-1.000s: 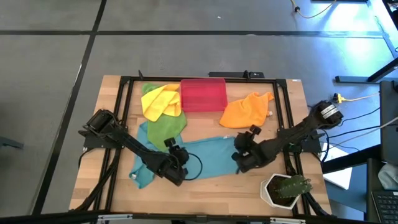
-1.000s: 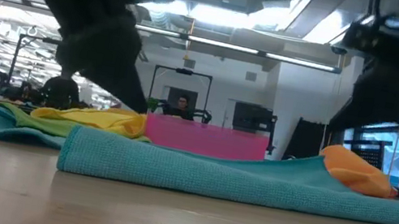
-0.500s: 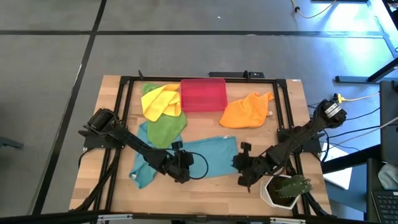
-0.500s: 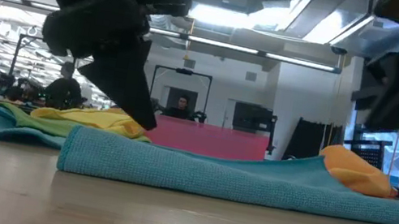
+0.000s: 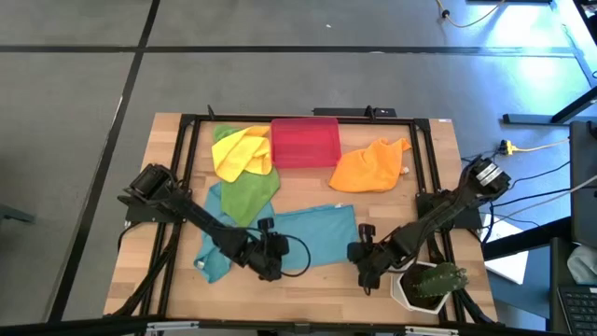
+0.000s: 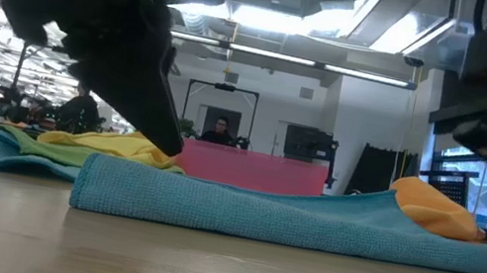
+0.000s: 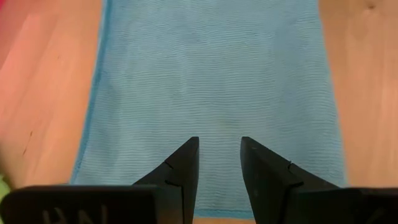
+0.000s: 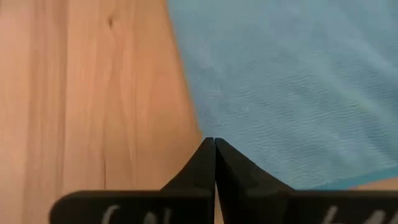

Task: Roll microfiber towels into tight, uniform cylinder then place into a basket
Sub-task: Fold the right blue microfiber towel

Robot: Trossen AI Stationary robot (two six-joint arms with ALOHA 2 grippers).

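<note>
figure: both arms low over the near edge of the spread teal towel (image 5: 312,238), which lies flat on the table (image 5: 438,168) in front of the other cloths. over the last second the right gripper (image 5: 362,264) has travelled from above the towel's right part down to its near right corner, and its fingers have gone from apart to fully together; the right wrist view shows the two tips (image 8: 214,149) meeting just at the towel's side edge, and whether any cloth is caught between them cannot be told. the left gripper (image 5: 272,261) has shifted toward the near edge as well and sits over the towel's left part with its fingers (image 7: 186,165) a small gap apart, nothing between them, the blue weave showing through the gap.

the towel itself has not moved and is not yet rolled. judged from this, the step in hand is seizing the near edge to begin the roll; with only one claw closed, the lift is probably not ready.

the basket (image 5: 304,142) stands at the far side, holding no roll; the yellow towel (image 5: 241,151), green towel (image 5: 250,192) and orange towel (image 5: 369,166) lie beside it, untouched.
</note>
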